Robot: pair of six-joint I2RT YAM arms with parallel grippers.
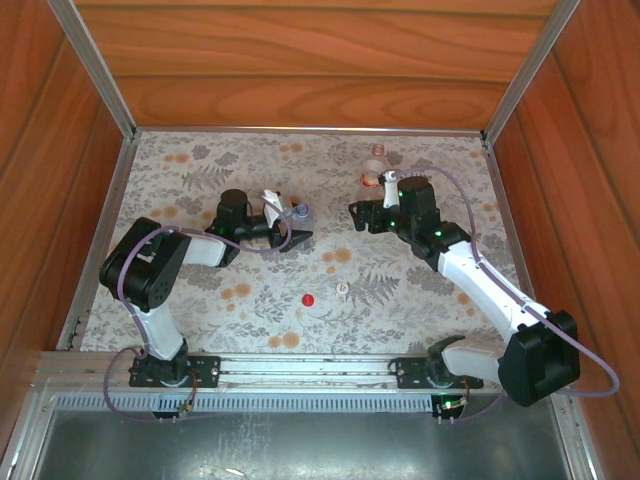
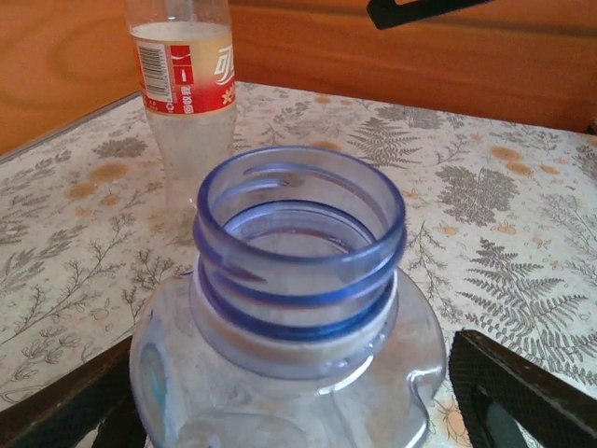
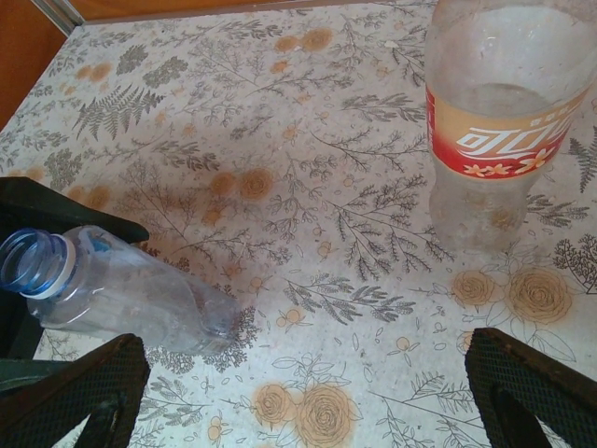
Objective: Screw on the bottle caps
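Both red cap (image 1: 308, 299) and white cap (image 1: 342, 289) lie on the bench (image 1: 230, 320), well apart from the labelled bottle (image 3: 494, 140). Right end effector (image 3: 303, 401) gapes beside it; left end effector (image 2: 289, 411) straddles the blue bottle (image 2: 298, 243) (grip unclear), which may tip if nudged.

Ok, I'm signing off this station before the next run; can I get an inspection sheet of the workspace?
Surface: floral table, no spills seen.
Job's things: tinted bottle uncapped, upright at the left hand; labelled bottle upright; red cap and white cap loose on table.
Clutter: nothing seen.
Hands: left hand flanks tinted bottle, grip unclear; right hand open, empty.
Cables: purple cables follow both arms.
Surroundings: wooden walls, metal rail at near edge.
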